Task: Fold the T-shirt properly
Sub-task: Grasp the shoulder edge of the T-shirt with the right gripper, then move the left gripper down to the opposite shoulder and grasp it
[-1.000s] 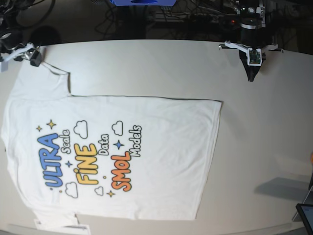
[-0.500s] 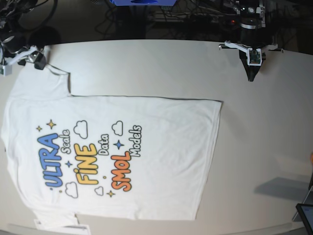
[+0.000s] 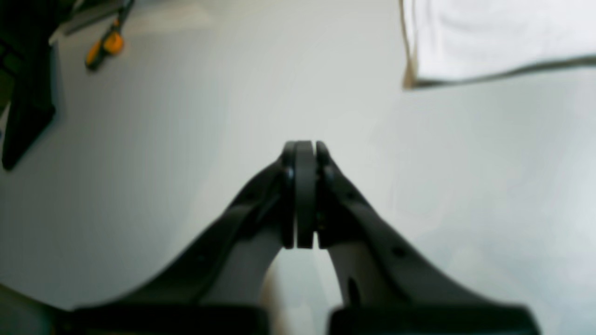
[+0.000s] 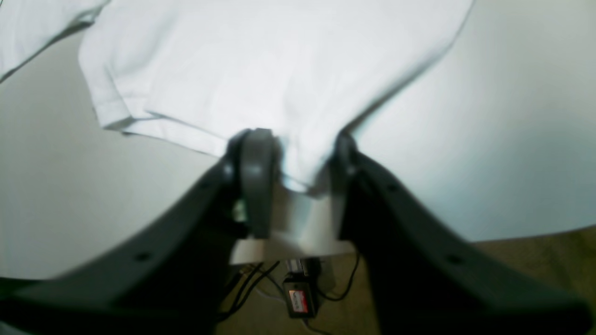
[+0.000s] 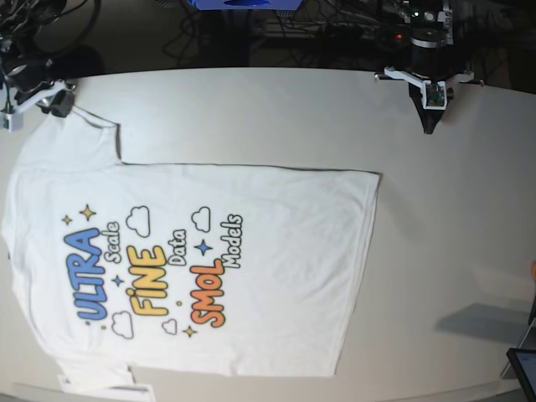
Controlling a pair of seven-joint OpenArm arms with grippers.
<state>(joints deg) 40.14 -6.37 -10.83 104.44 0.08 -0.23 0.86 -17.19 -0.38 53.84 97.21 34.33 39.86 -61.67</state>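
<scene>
The white T-shirt (image 5: pixel 209 260) lies flat on the table, print side up, with blue "ULTRA", yellow "FINE" and orange "SMOL" showing. My right gripper (image 5: pixel 57 102) is at the far left sleeve. In the right wrist view its jaws (image 4: pixel 298 158) stand apart, with the sleeve's hem edge (image 4: pixel 279 70) lying between the fingers. My left gripper (image 5: pixel 430 126) hovers over bare table at the far right, apart from the shirt. In the left wrist view it (image 3: pixel 305 153) is shut and empty, and the shirt's hem corner (image 3: pixel 489 37) shows at the upper right.
The light table (image 5: pixel 452 251) ends close behind my right gripper, with cables and a small device (image 4: pixel 298 298) below the edge. An orange-handled tool (image 3: pixel 104 46) and a dark stand (image 3: pixel 23 93) sit past the left gripper. A screen corner (image 5: pixel 523 368) is at the lower right.
My right gripper has shifted slightly at the sleeve, first right, then back left. My left gripper has drawn back a little toward the far edge. The shirt has not visibly moved.
</scene>
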